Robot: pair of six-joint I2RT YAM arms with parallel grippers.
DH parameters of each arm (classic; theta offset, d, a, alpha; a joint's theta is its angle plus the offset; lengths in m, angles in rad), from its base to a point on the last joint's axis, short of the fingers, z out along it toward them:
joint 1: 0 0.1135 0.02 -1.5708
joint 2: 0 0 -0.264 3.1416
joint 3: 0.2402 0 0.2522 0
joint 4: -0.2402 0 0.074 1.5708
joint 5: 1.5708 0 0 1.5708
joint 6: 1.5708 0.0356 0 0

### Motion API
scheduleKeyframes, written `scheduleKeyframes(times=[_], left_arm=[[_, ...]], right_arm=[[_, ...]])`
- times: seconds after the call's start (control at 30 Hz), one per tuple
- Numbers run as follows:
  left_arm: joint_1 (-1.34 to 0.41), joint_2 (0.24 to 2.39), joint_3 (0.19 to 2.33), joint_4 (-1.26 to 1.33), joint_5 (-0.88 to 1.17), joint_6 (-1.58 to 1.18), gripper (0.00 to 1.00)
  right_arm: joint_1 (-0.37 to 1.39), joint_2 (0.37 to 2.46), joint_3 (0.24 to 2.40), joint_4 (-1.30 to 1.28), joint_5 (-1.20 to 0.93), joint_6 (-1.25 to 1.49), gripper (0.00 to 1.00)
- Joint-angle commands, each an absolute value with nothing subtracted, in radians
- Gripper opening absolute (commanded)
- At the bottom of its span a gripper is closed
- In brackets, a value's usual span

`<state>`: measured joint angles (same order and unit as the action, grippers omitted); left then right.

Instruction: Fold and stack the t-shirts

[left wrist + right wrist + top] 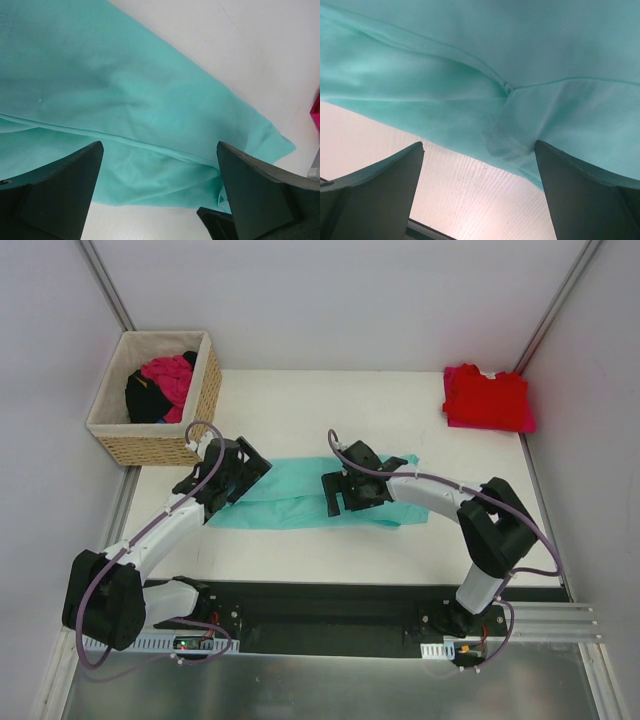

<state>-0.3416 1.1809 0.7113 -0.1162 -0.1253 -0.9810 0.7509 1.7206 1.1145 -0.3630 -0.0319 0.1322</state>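
A teal t-shirt (295,495) lies folded into a long flat strip across the middle of the table. My left gripper (228,480) hovers over its left end, jaws wide open with nothing between them; in the left wrist view the teal cloth (125,110) spreads just beyond the fingertips (82,165). Over the strip's right part my right gripper (343,495) also stands open and empty, with the shirt's near edge (485,125) between and past its fingers (560,170). A folded red t-shirt (487,398) rests at the back right corner. A magenta-pink shirt (170,380) lies in the basket.
A wicker basket (203,405) with a white liner stands at the back left, holding the pink shirt and a black garment (145,398). White walls enclose the table on three sides. The arms' black base rail (330,615) runs along the near edge.
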Motion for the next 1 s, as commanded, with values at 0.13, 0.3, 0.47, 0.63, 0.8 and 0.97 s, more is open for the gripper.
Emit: scheduleKeyframes(times=[0.13,0.3,0.47,0.63,0.8,0.97], left_arm=[[-0.350,1.141,0.680,-0.133,-0.172,-0.977,0.97],[-0.350,1.141,0.687,-0.143,-0.176,-0.969,0.97],[-0.350,1.141,0.701,-0.147,-0.178,-0.962,0.97],[-0.350,1.152,0.716,-0.146,-0.163,-0.954,0.97],[-0.350,1.187,0.718,-0.150,-0.123,-0.934,0.99],[-0.350,1.169,0.695,-0.155,-0.130,-0.919,0.99]], right_arm=[[0.778,1.700,1.046,-0.328,0.037,0.181,0.97],[0.773,1.622,1.121,-0.409,0.158,0.144,0.97],[0.707,1.499,1.147,-0.462,0.219,0.172,0.97],[0.603,1.482,1.129,-0.466,0.273,0.244,0.97],[0.563,1.551,1.138,-0.422,0.273,0.294,0.97],[0.557,1.637,1.160,-0.356,0.276,0.328,0.97]])
